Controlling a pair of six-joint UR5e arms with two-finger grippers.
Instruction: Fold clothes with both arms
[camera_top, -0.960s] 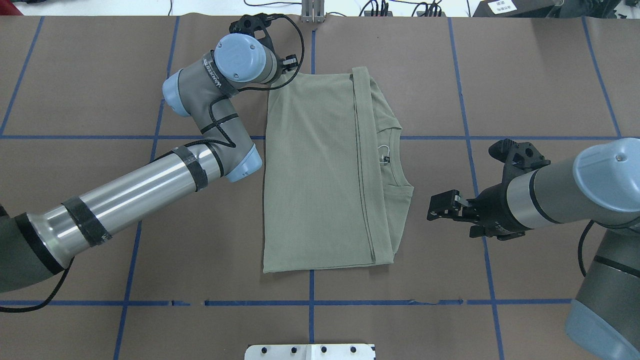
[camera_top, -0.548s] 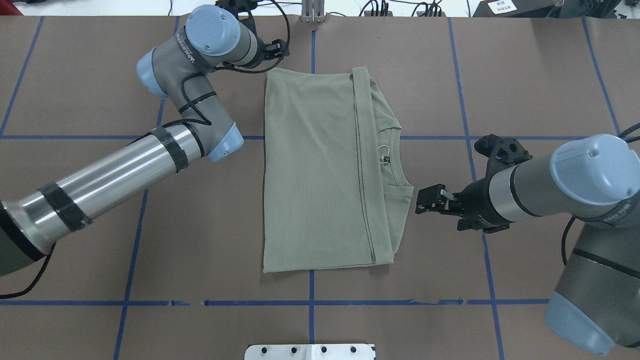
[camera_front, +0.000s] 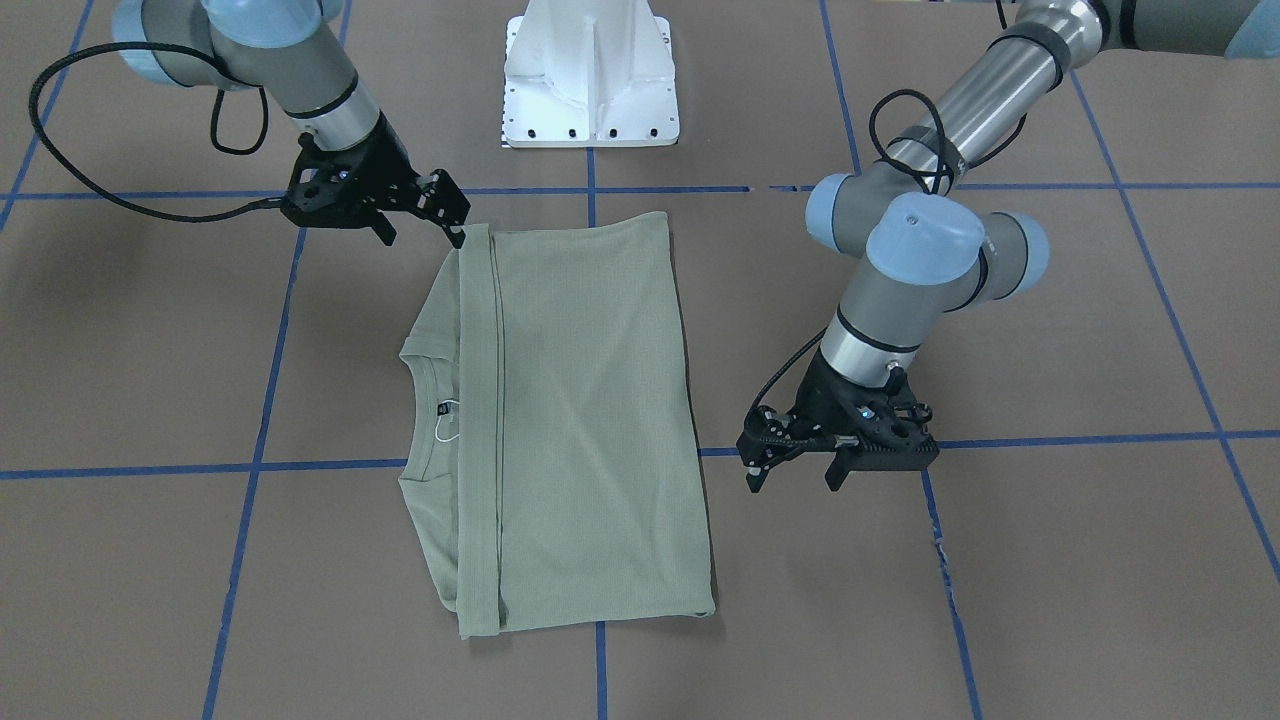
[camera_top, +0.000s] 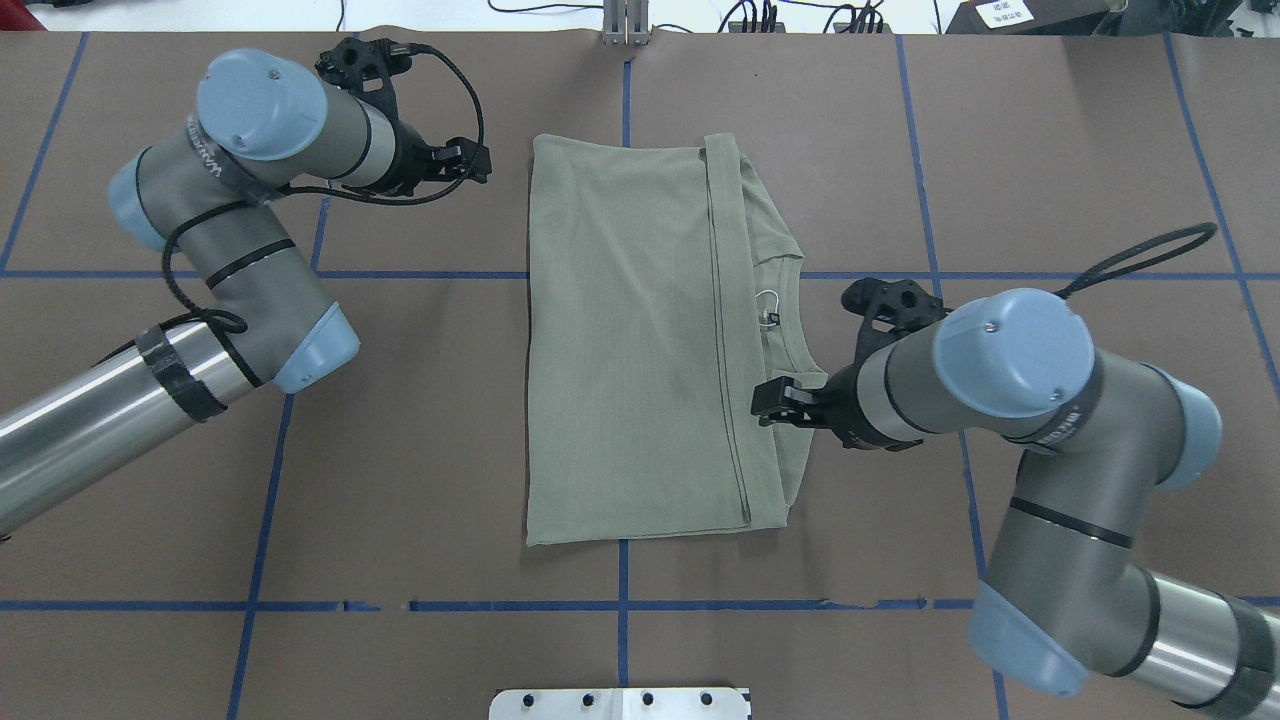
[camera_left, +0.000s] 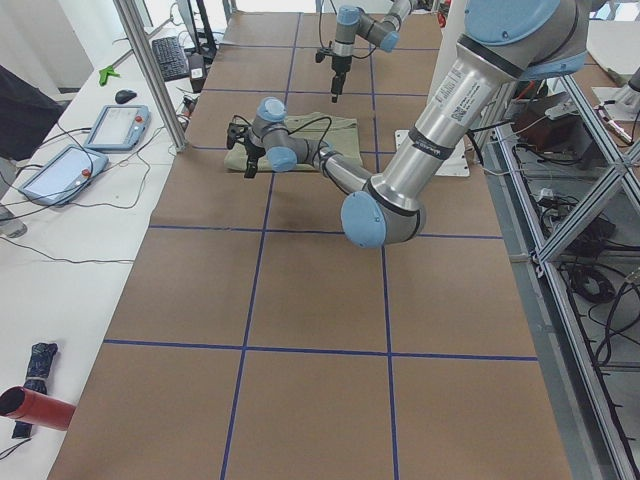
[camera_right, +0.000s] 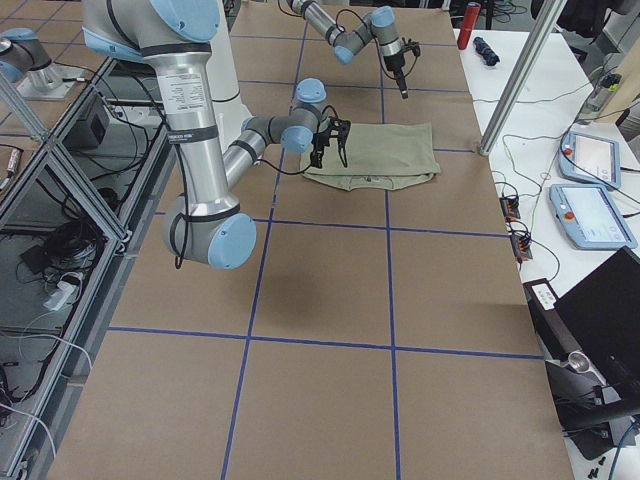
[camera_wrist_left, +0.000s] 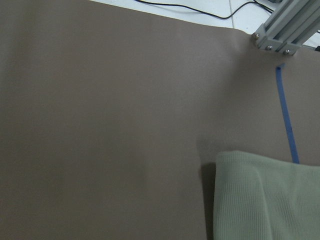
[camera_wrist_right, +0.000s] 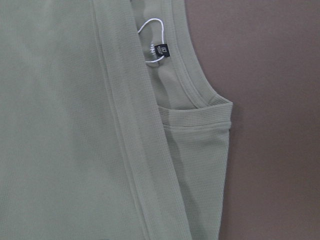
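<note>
1 ribbed sage-green shirt (camera_top: 630, 340) lies folded rectangular on brown table (camera_top: 400, 450).

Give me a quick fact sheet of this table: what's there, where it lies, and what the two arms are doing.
Item: pale green shirt, flat, partly folded, neckline exposed at one side
Neck tag: black, white loop, inside the collar
Surface: brown table with blue grid lines
Left end effector: open, off the cloth near the shirt's far corner
Right end effector: open, over the shirt's collar-side edge; contact unclear
Held: nothing visibly gripped
</note>
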